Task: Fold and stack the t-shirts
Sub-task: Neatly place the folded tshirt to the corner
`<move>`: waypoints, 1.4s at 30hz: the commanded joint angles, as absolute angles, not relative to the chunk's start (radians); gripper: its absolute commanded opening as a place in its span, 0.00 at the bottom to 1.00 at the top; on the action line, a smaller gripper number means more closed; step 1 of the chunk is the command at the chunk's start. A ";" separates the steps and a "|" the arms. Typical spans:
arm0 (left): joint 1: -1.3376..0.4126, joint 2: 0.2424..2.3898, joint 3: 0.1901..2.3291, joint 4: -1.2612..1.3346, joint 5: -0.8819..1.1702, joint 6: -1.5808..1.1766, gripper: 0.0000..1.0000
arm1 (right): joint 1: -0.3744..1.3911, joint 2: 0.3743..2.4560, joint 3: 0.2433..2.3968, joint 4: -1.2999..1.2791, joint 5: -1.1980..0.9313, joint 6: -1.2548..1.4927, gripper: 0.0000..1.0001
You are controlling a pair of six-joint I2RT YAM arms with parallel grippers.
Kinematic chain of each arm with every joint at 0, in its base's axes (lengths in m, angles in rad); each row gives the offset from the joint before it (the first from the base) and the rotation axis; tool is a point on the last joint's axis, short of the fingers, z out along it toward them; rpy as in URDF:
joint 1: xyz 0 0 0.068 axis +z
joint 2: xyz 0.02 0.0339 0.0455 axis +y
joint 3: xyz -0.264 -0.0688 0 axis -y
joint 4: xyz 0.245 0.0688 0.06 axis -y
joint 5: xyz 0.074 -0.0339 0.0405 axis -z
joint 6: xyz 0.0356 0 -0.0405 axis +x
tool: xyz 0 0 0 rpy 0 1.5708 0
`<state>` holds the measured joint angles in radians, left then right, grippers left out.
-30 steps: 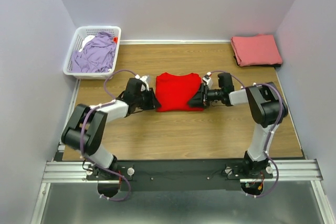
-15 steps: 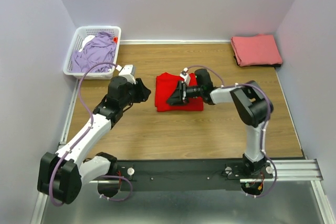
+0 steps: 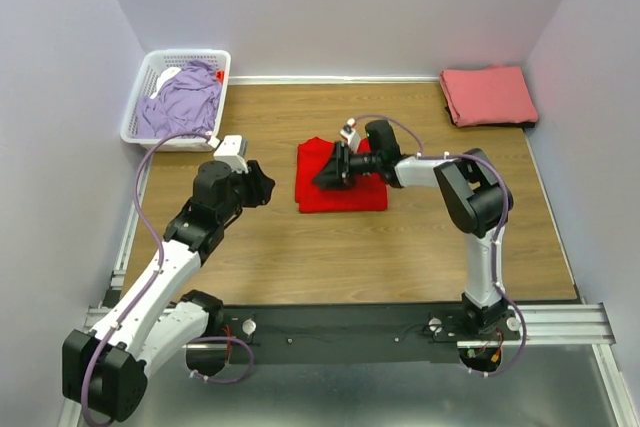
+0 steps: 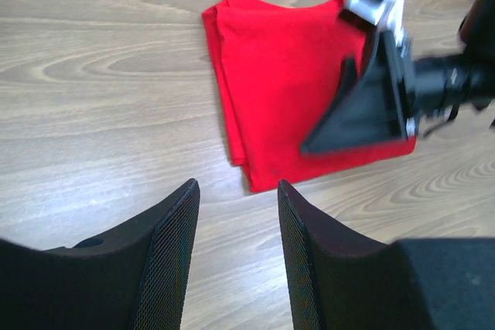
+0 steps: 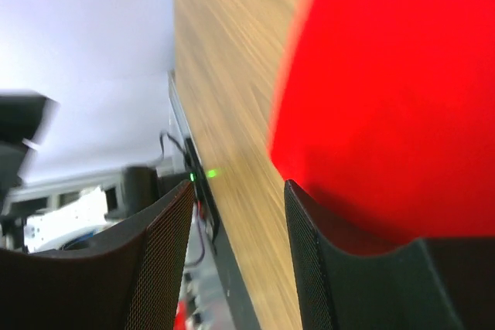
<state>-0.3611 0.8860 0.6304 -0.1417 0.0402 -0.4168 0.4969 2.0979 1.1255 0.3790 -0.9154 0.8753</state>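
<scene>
The bright red t-shirt [image 3: 345,193] lies folded in a rectangle at the middle of the table; it also shows in the left wrist view [image 4: 286,75] and the right wrist view [image 5: 402,75]. My right gripper [image 3: 322,177] is open and low over the shirt's left part, one finger over the cloth, holding nothing. It also shows in its own view [image 5: 238,191]. My left gripper [image 3: 264,185] is open and empty, just left of the shirt above bare wood, as its own view [image 4: 237,191] shows. The salmon-pink t-shirt [image 3: 488,95] lies folded at the back right. The lavender t-shirt [image 3: 182,102] is crumpled in the basket.
The white lattice basket [image 3: 143,75] stands at the back left corner. Walls close in the table on the left, back and right. The black rail with the arm bases [image 3: 340,327] runs along the near edge.
My right gripper has swept left across the red t-shirt from its right edge. My left gripper has pulled back from the shirt's left edge, and the left arm has risen.
</scene>
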 commanded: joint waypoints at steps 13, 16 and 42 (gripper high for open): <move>-0.357 0.841 0.617 -0.152 -0.081 -0.382 0.53 | 0.434 2.335 1.417 0.288 -0.778 0.881 0.57; -0.357 0.839 0.617 -0.150 -0.072 -0.382 0.53 | 0.433 2.242 1.414 0.241 -0.769 0.839 0.57; -0.914 1.684 1.221 -0.149 -0.184 -0.218 0.69 | 0.189 1.442 0.973 -0.606 -0.051 0.414 0.87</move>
<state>-0.8379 1.5749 1.1252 -0.0921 -0.0895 -0.2882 0.1886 1.4910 1.0359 -0.5095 -0.1654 0.4347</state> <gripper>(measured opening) 0.688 0.794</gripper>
